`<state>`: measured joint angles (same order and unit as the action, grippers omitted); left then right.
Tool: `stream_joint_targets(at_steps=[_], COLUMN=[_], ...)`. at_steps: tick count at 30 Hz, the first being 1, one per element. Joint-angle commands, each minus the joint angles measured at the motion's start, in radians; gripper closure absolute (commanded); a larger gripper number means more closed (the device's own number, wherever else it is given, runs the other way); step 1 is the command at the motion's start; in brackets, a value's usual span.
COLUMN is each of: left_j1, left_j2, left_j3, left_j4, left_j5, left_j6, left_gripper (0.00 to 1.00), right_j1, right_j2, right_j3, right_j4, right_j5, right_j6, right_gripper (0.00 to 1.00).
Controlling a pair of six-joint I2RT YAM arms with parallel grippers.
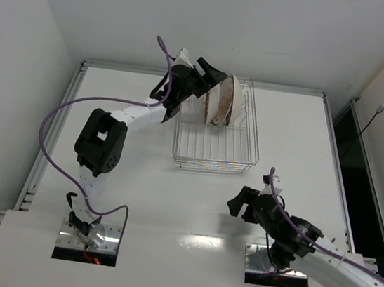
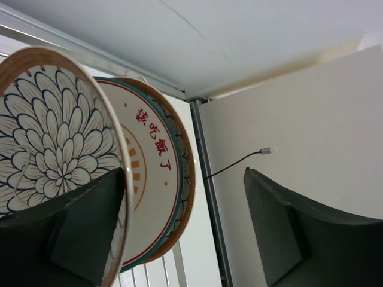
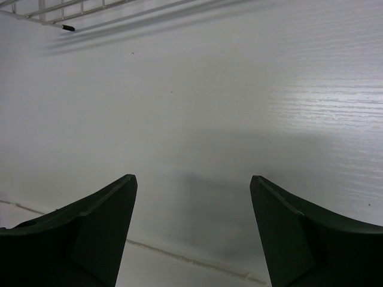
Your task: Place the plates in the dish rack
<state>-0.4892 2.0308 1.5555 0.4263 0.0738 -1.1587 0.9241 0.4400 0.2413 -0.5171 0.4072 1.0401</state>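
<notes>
Three plates [image 1: 222, 99] stand on edge, packed together, at the far end of the silver wire dish rack [image 1: 215, 157]. In the left wrist view the nearest is a petal-pattern plate [image 2: 54, 137], behind it a white plate with red characters [image 2: 149, 161], then a brown-rimmed plate [image 2: 190, 179]. My left gripper [image 1: 215, 78] [image 2: 184, 173] is open at the plates' top edge. Its left finger [image 2: 90, 227] lies by the petal plate's face and its right finger stands well apart. My right gripper [image 1: 239, 205] [image 3: 192, 177] hovers open and empty over bare table, near the rack's front right.
The rack's near end holds only wires [image 2: 170, 269], and its corner [image 3: 54, 9] shows at the top of the right wrist view. A metal rail [image 1: 334, 141] and a dark gap run along the table's right edge, with a cable [image 2: 239, 161] hanging on the wall.
</notes>
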Motion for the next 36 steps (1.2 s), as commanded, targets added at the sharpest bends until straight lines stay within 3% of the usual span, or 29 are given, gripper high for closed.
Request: stream_joint_targets(at_steps=[1, 3, 4, 5, 9, 13, 29, 32, 33, 36], left_j1=[-0.008, -0.008, -0.008, -0.020, -0.042, -0.042, 0.017, 0.040, 0.055, 0.080], left_j2=[-0.026, -0.026, -0.026, -0.026, -0.037, -0.037, 0.045, 0.042, 0.031, 0.022], left_j3=[0.122, 0.155, 0.176, 0.198, 0.308, 0.359, 0.314, 0.227, 0.142, 0.087], left_j4=[0.000, -0.046, -0.072, -0.096, -0.247, -0.300, -0.403, -0.197, -0.038, 0.081], left_j5=[0.075, 0.084, 0.084, 0.084, 0.102, 0.176, 0.309, 0.434, 0.479, 0.529], left_j6=[0.046, 0.068, 0.079, 0.117, 0.223, 0.234, 0.277, 0.205, 0.179, 0.139], left_gripper=[0.20, 0.20, 0.02, 0.00, 0.00, 0.00, 0.00, 0.00, 0.00, 0.00], right_j1=[-0.007, -0.007, -0.007, -0.007, -0.007, -0.007, -0.007, -0.016, -0.016, -0.016], right_j2=[0.006, 0.006, 0.006, 0.015, 0.025, 0.034, 0.135, 0.157, 0.157, 0.166], right_j3=[-0.004, -0.004, -0.004, -0.004, -0.004, 0.006, 0.024, 0.033, 0.033, 0.033], right_j4=[0.035, 0.035, 0.045, 0.045, 0.045, 0.045, 0.083, 0.092, 0.092, 0.092], right_j5=[-0.005, -0.005, -0.005, -0.005, -0.005, -0.005, -0.014, -0.015, -0.015, -0.015], right_j6=[0.006, 0.006, 0.006, 0.006, 0.006, 0.006, 0.006, 0.006, 0.006, 0.006], right_gripper=[0.25, 0.25, 0.25, 0.25, 0.24, 0.24, 0.24, 0.24, 0.24, 0.24])
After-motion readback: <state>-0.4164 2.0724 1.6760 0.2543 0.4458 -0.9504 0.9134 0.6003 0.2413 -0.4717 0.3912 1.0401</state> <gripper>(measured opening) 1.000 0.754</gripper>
